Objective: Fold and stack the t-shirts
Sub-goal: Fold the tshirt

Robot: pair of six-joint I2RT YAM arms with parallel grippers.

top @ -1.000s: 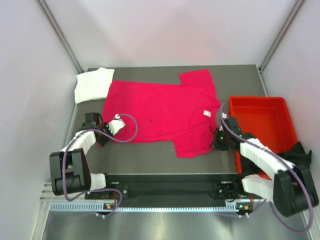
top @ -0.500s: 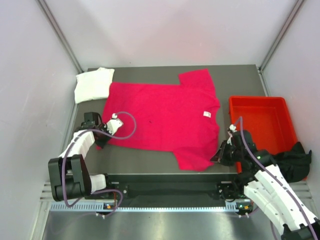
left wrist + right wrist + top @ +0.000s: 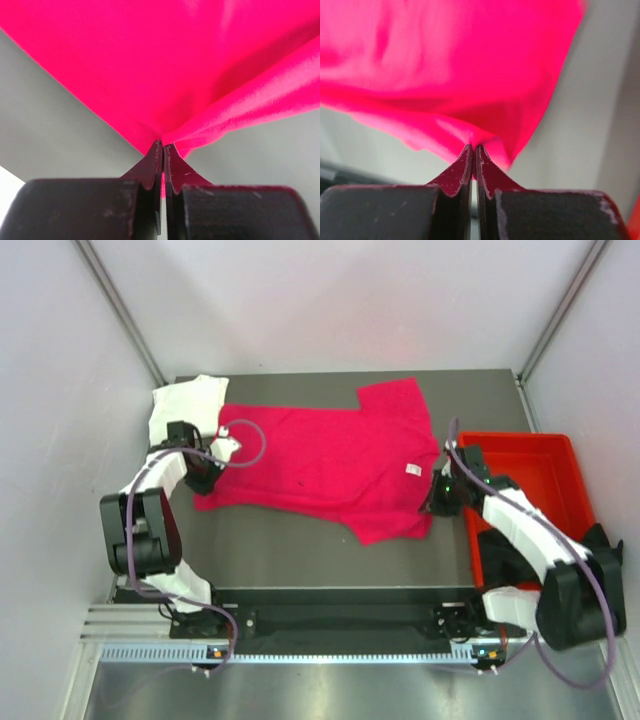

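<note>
The magenta-pink t-shirt (image 3: 320,465) lies spread on the grey table, collar tag at the right. My left gripper (image 3: 208,480) is shut on its lower left corner, and the left wrist view shows the cloth (image 3: 165,75) pinched between the jaws. My right gripper (image 3: 437,502) is shut on the shirt's lower right edge, and the right wrist view shows the cloth (image 3: 450,70) pinched the same way. A folded white t-shirt (image 3: 183,408) lies at the far left corner. The black t-shirt (image 3: 590,550) lies in the near part of the bin, draped over its right edge.
A rigid red plastic bin (image 3: 525,490) stands at the right side of the table, close to my right arm. White enclosure walls surround the table. A metal rail runs along the near edge by the arm bases.
Both grippers have moved away from the near edge, pulling the shirt's lower edge with them. The left gripper now sits near the white shirt; the right one has come back up beside the bin.
</note>
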